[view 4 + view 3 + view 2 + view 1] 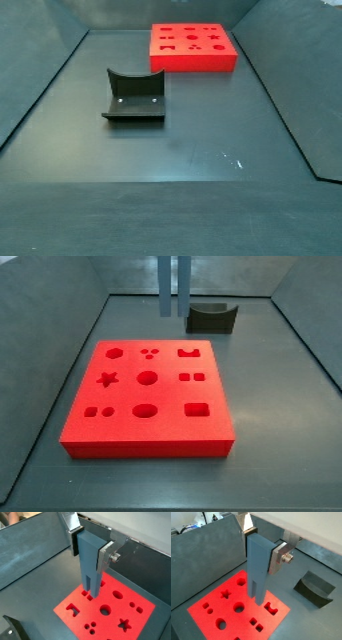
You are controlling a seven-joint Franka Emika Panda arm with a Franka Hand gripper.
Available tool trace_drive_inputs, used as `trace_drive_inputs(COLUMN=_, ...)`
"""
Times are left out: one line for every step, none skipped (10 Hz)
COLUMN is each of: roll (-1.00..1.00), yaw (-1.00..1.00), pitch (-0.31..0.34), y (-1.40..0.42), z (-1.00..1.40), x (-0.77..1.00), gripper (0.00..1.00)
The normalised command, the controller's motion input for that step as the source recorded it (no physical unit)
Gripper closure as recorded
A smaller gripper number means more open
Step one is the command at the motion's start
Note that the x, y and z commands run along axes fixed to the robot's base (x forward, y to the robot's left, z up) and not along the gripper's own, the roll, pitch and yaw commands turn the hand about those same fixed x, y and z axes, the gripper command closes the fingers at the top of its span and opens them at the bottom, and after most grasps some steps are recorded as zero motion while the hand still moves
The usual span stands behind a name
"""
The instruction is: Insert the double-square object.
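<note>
The double-square object (258, 564) is seen held upright in the gripper (263, 549), its flat blue-grey body pinched between the silver fingers (278, 557); the same pinch is shown in both wrist views, with the peg (90, 562) clamped on its upper part and the two square prongs pointed downward; the prong tips are seen hanging over the red board (238, 607), near its edge, and whether they touch it cannot be told from the wrist views. In a side view the two prongs (174, 286) are caught coming down from the top of the frame, behind the far edge of the red board (147, 386) and just beside the dark notched block (211, 318); the gripper itself is cut out of that view. The board is seen lying flat on the dark surface (267, 456), its shaped holes facing up; a pair of small square holes (191, 377) is visible on it. In a side view the notched block (134, 97) is seen standing well apart from the board (193, 47).
</note>
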Motion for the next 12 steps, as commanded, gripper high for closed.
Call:
trace_drive_inputs(roll=0.00, yaw=0.00, pitch=0.011, y=0.02, z=0.00, x=0.04, gripper=1.00)
trace_drive_inputs(roll=0.10, yaw=0.03, pitch=0.090, y=0.00, z=0.00, x=0.31, gripper=1.00)
trace_drive_inputs(roll=0.11, yaw=0.06, pitch=0.000, y=-0.02, z=-0.35, x=0.87, gripper=1.00)
trace_drive_inputs(roll=-0.02, yaw=0.05, pitch=-0.046, y=0.00, z=-0.42, x=1.00, gripper=1.00)
trace_drive_inputs(roll=-0.04, yaw=0.06, pitch=-0.140, y=0.00, z=-0.51, x=0.89, gripper=1.00)
trace_drive_inputs(roll=0.00, yaw=0.29, pitch=-0.123, y=0.00, z=-0.51, x=0.63, gripper=1.00)
trace_drive_inputs(roll=0.10, yaw=0.39, pitch=-0.037, y=-0.04, z=-0.52, x=0.50, gripper=1.00)
trace_drive_inputs(roll=0.36, yaw=0.45, pitch=0.000, y=-0.13, z=-0.44, x=0.38, gripper=1.00)
trace_drive_inputs(roll=0.42, yaw=0.42, pitch=0.029, y=-0.18, z=-0.33, x=0.30, gripper=1.00)
trace_drive_inputs(roll=0.42, yaw=0.22, pitch=0.179, y=-0.31, z=-0.01, x=0.33, gripper=1.00)
trace_drive_inputs(roll=0.30, yaw=0.01, pitch=0.299, y=-0.31, z=0.05, x=0.38, gripper=1.00)
trace_drive_inputs(roll=0.00, yaw=0.00, pitch=0.004, y=0.00, z=0.00, x=0.00, gripper=1.00)
